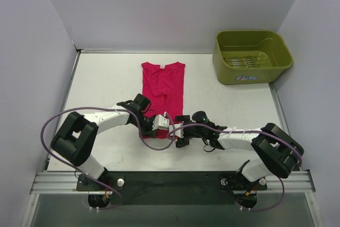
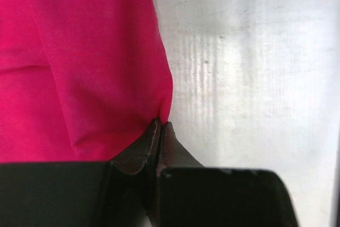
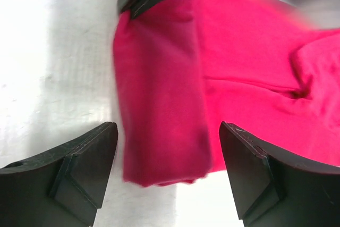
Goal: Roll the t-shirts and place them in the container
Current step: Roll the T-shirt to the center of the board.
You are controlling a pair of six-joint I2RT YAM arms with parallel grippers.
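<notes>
The magenta-red t-shirt (image 1: 163,86) lies folded into a long strip on the white table, its neck label at the far end. My left gripper (image 1: 166,126) is at the strip's near end. In the left wrist view this left gripper (image 2: 161,122) is shut, pinching the t-shirt (image 2: 90,67) at its right edge. My right gripper (image 1: 179,137) is close beside it. In the right wrist view the right gripper (image 3: 169,127) is open, its fingers (image 3: 87,158) straddling the near corner of the t-shirt (image 3: 159,104) without touching it.
An olive-green plastic tub (image 1: 249,57) stands at the far right of the table. Grey walls close in the table on the left, back and right. Both arms reach inward and nearly meet at the shirt's near end, their cables looping over the table.
</notes>
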